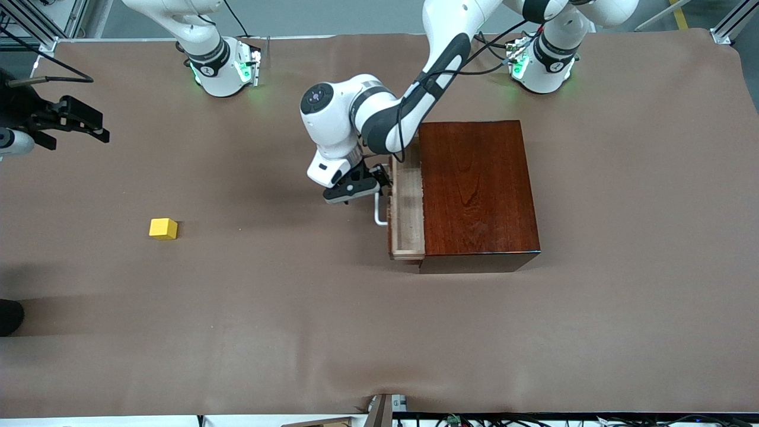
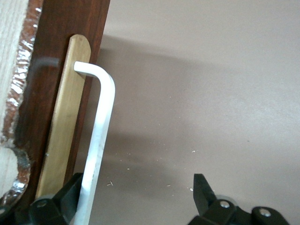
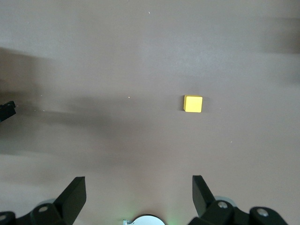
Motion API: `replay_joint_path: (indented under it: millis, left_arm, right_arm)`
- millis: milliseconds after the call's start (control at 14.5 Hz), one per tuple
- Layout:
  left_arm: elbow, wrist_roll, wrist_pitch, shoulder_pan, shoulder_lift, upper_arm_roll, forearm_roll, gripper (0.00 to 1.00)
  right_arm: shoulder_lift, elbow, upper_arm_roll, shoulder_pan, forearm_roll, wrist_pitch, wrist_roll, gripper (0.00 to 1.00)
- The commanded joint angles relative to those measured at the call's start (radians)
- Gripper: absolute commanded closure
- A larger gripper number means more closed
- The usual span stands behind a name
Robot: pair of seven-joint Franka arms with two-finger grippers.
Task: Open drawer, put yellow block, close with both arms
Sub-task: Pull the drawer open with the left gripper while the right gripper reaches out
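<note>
1. Left end effector (image 1: pixel 372 191) at white handle (image 2: pixel 97 136), fingers spread wide around it, not clamped.
2. Drawer (image 1: pixel 407 204) partly out of mahogany box (image 1: pixel 477 187).
3. Right end effector (image 1: pixel 71 121) open, empty, over bare bench (image 1: pixel 356 332).
4. Yellow block (image 1: pixel 163 228) alone on bench, toward right arm's end.

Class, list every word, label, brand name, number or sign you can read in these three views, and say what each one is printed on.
None can be read.
Small dark marks on the two arm bases: too small to read.
The mahogany box, the drawer and the yellow block: plain, no lettering.
</note>
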Motion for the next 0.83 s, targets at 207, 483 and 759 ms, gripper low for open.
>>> replay_joint_path:
  millis: [207,483,759]
  left_arm:
    - [0.041,-0.083,0.099,-0.007,0.028,-0.035,-0.032,0.0]
    - [0.041,-0.123,0.168,-0.007,0.028,-0.037,-0.033,0.0]
    - [0.041,-0.152,0.214,-0.007,0.028,-0.034,-0.068,0.0]
  right_arm:
    - [0.033,0.001,0.01,-0.051,-0.005,0.014,0.002,0.0]
    - [0.066,0.001,0.009,-0.059,-0.005,0.046,0.0,0.0]
    - [0.106,0.004,0.009,-0.056,-0.026,0.06,-0.002,0.0]
